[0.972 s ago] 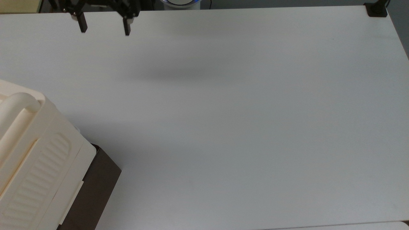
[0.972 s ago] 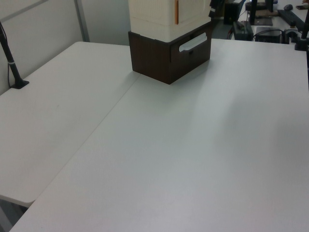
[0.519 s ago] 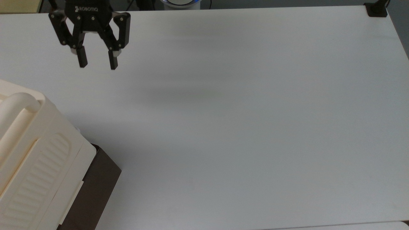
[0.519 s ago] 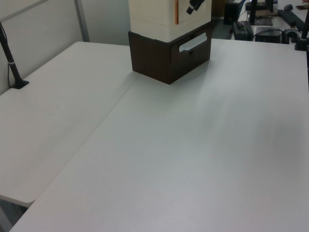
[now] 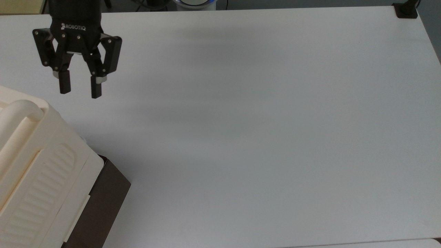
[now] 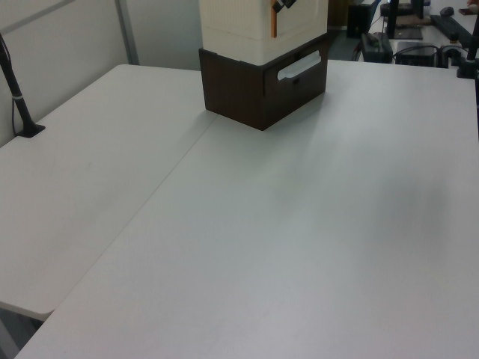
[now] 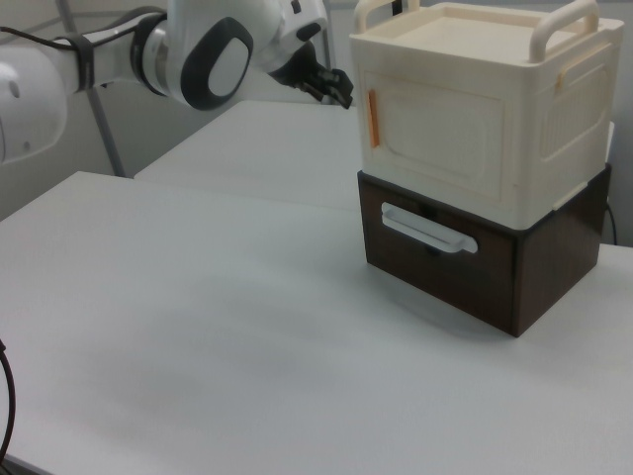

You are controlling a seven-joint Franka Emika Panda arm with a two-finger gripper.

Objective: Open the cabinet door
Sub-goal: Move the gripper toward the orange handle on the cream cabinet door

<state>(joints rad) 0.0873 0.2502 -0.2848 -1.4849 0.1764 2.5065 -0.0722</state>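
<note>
The cabinet (image 5: 41, 172) is a cream box on a dark brown base at the top view's lower left. In the right view the cabinet (image 7: 475, 129) faces me with its cabinet door (image 7: 435, 139) shut, a flat rimmed panel with an orange fitting (image 7: 372, 117) on its left edge. My gripper (image 5: 80, 90) hangs open above the table, just beyond the cabinet's far corner, holding nothing. In the right view the gripper (image 7: 336, 87) sits just left of the door's fitted edge, apart from it. The left view catches the gripper (image 6: 285, 4) in front of the door (image 6: 299, 19).
Under the cream box is a dark brown drawer (image 7: 465, 257) with a white handle (image 7: 427, 230). The white table (image 5: 258, 137) stretches wide to the top view's right. A black clamp post (image 5: 406, 9) stands at its far right corner. My arm (image 7: 198, 49) reaches in from the right view's left.
In the top view the gripper has come down and to the left, toward the cabinet. Its fingers have drawn somewhat closer together but stay open.
</note>
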